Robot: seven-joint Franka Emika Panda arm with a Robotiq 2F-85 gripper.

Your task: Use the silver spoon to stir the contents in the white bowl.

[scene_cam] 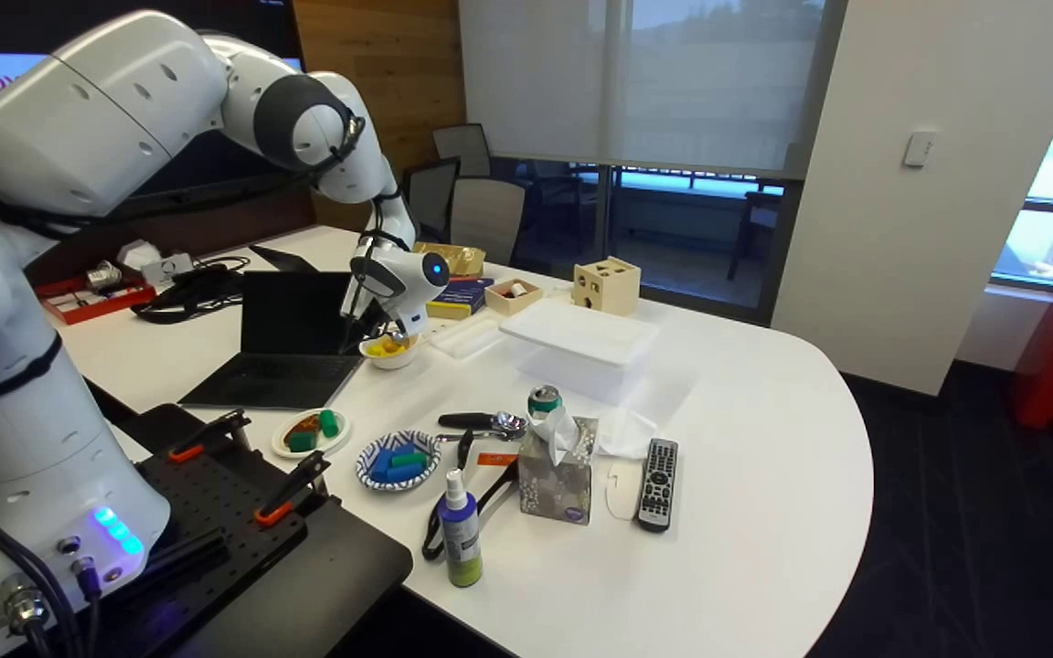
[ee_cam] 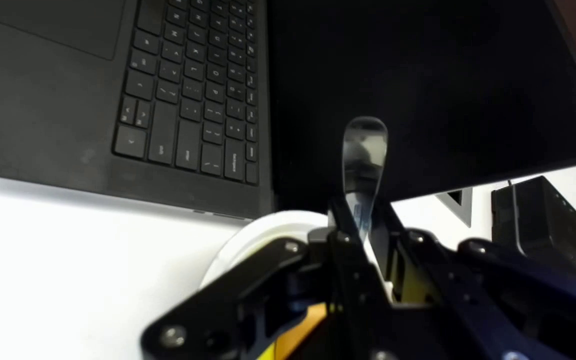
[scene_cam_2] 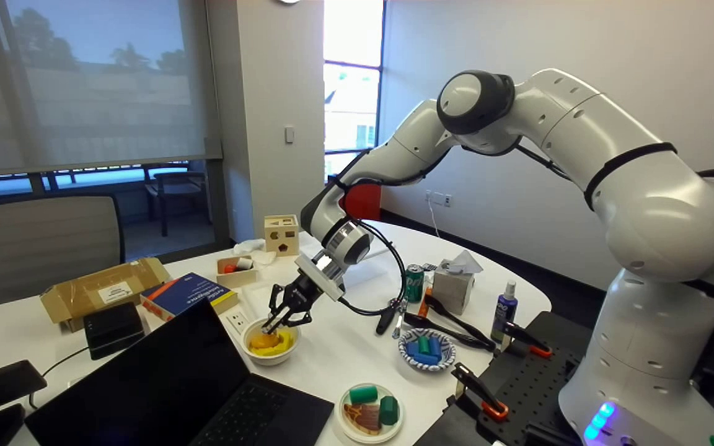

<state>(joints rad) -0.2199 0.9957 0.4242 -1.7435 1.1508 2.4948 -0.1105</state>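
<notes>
White bowl [scene_cam_2: 272, 360]: on the white table [scene_cam_2: 332, 353], below and left of centre in an exterior view.
Contents [scene_cam_2: 285, 341]: yellow and orange pieces inside the bowl.
Silver spoon [ee_cam: 365, 150]: one rounded end juts out right of centre in the wrist view (the other end is hard to make out, so whether it touches the pieces I cannot tell).
Gripper [scene_cam_2: 269, 325]: clamped on the spoon, jaws slanting down over the bowl.
Laptop [scene_cam_2: 152, 378]: open, just beside the bowl, lower left of an exterior view.

White bowl [scene_cam: 389, 362] in every view, wrist view closest
</notes>
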